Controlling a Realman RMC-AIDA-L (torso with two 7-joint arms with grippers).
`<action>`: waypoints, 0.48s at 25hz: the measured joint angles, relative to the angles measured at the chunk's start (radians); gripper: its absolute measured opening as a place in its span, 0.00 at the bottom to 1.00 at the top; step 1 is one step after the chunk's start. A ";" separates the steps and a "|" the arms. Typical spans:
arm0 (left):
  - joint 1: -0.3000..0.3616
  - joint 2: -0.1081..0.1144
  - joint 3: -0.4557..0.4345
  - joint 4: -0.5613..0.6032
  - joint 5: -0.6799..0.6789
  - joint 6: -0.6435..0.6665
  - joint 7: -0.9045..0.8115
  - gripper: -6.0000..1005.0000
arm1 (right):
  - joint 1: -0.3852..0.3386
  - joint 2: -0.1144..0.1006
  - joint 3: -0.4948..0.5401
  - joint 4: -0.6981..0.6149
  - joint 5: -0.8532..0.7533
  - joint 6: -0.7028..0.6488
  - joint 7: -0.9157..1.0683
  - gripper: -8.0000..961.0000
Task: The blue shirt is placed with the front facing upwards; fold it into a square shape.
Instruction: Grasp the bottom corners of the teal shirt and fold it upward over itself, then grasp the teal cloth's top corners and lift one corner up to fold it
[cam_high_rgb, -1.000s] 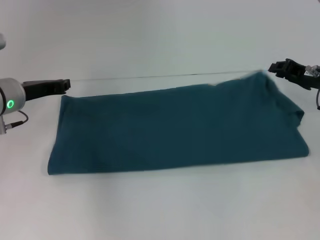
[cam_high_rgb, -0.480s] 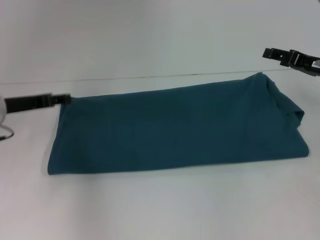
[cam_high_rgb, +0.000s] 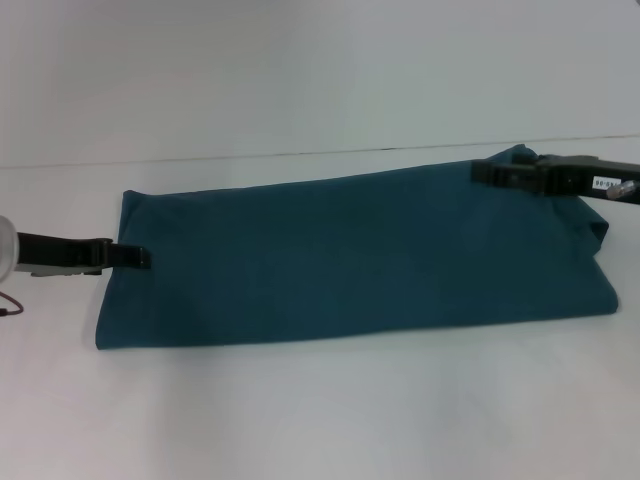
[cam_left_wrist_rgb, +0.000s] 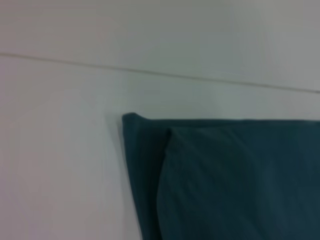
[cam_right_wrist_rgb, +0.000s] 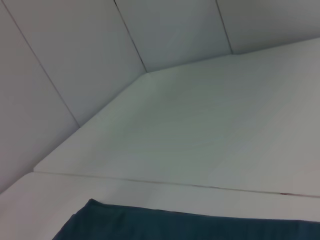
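The blue shirt (cam_high_rgb: 350, 250) lies on the white table as a long band folded lengthwise, running left to right. No lettering or collar shows. My left gripper (cam_high_rgb: 140, 258) is at the middle of the shirt's left edge, its tip just over the cloth. My right gripper (cam_high_rgb: 480, 172) hovers over the shirt's far right corner, pointing left. The left wrist view shows a folded corner of the shirt (cam_left_wrist_rgb: 225, 180) with layered edges. The right wrist view shows only a strip of the shirt (cam_right_wrist_rgb: 175, 225), bare table and white wall panels.
The white table (cam_high_rgb: 320, 410) extends in front of the shirt and behind it past a seam to the back wall (cam_high_rgb: 300, 70). The shirt's right end (cam_high_rgb: 595, 230) is bunched and slightly raised.
My left gripper has moved nearer along the shirt's left edge, from the far corner to its middle. My right gripper has moved left and up over the far right corner. The shirt has not moved.
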 joint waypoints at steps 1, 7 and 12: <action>-0.001 -0.004 0.002 -0.002 0.003 -0.008 0.000 0.76 | -0.002 0.001 -0.001 0.001 0.000 0.001 0.000 0.97; -0.012 -0.006 0.011 -0.057 0.027 -0.097 0.000 0.78 | -0.006 0.007 -0.006 0.016 0.000 -0.005 0.007 0.97; -0.024 0.002 0.009 -0.114 0.033 -0.161 0.005 0.78 | -0.006 0.012 -0.008 0.016 0.000 -0.006 0.011 0.97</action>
